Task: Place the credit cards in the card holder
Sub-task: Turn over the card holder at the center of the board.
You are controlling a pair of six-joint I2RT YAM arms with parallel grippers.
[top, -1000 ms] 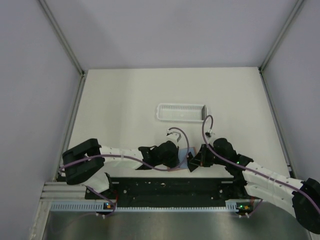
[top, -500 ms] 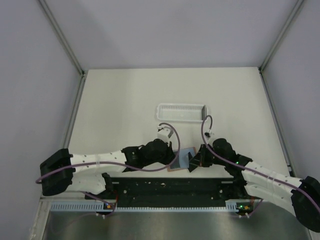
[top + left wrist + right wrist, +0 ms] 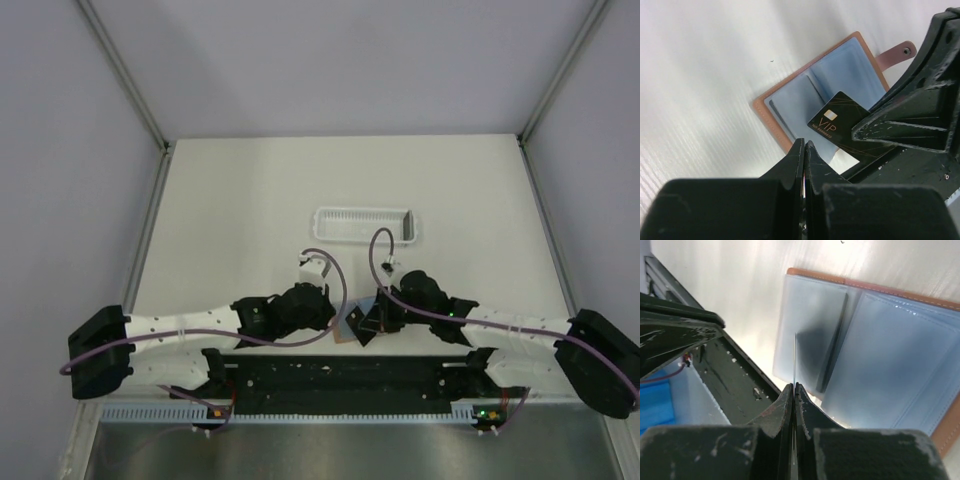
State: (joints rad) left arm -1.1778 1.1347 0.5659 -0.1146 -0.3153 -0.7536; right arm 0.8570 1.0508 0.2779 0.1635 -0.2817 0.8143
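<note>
Right fingers (image 3: 784,402): clenched on a black card (image 3: 837,122), gripping it by one corner. In the right wrist view the card shows edge-on as a thin line between the tips. The card's free corner lies over the blue inner panels of the wallet (image 3: 790,102).

Wallet: lying open and flat on the desk (image 3: 700,75).

Left fingers (image 3: 792,162): pressed fully together, tips raised above the wallet's left edge. They are not in contact with the wallet.

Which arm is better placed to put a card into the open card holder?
Right. The right gripper pinches the thin black VIP card over the pale blue pockets of the open reddish-brown leather card holder. The left gripper is shut, no card visible in it.
</note>
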